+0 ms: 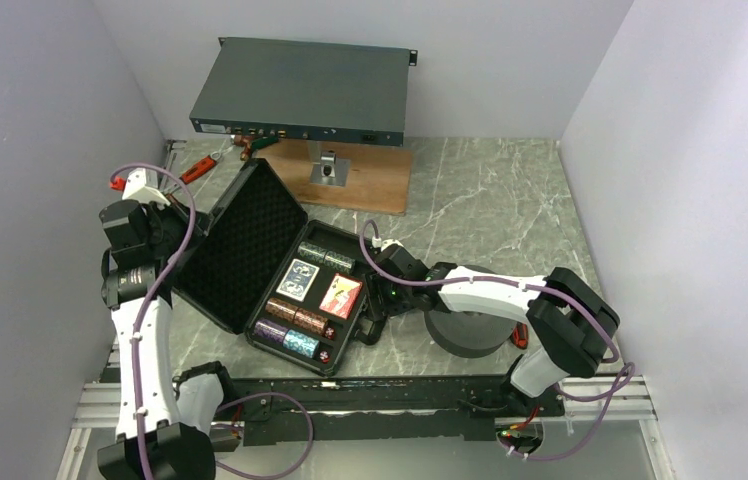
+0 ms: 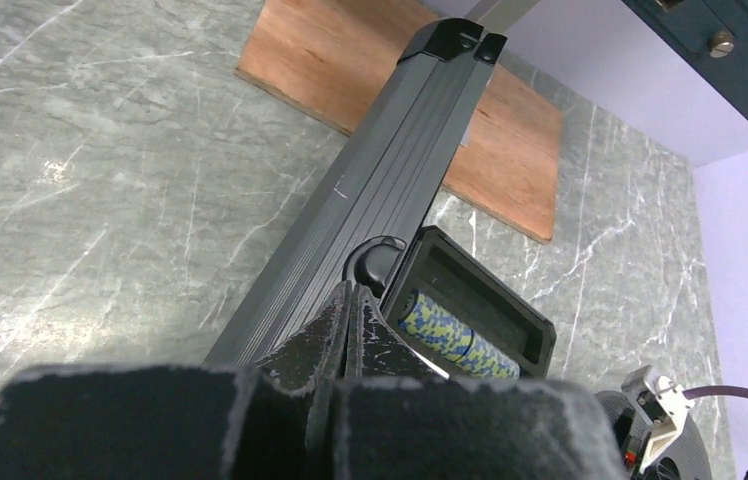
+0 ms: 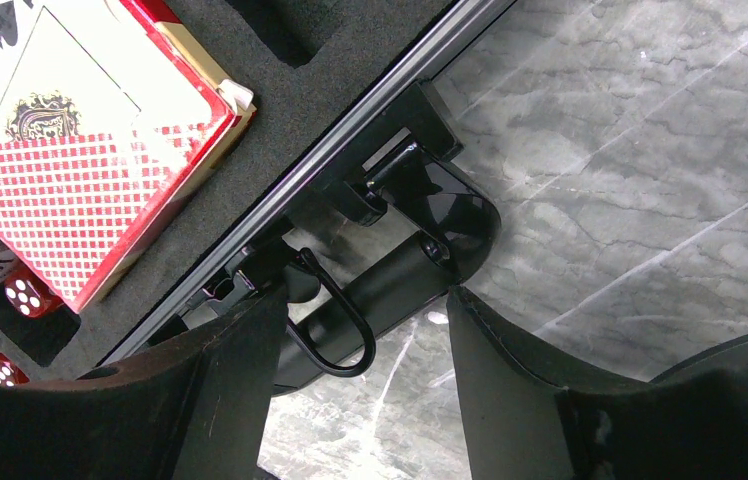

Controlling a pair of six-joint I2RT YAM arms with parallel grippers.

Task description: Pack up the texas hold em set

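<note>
Case [image 1: 285, 357] looks loaded, so I'm on closing: left gripper [image 2: 350, 300] pinched shut behind the lid [image 2: 380, 170] mid-frame, right gripper [image 3: 362, 300] partly open astride the handle [image 3: 400, 275], next I'd swing that lid down.

lid [image 1: 240, 245] upright, walls off left | foam ring [image 1: 465, 338] crowds handle [image 3: 390, 285] | wooden board and device on stand behind

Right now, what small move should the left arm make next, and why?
Probably swing the foam-lined lid of the black plastic briefcase closed with the shut left end effector: poker chip stacks, card deck boxes and red dice sit inside, and the open right end effector straddles the handle.
</note>
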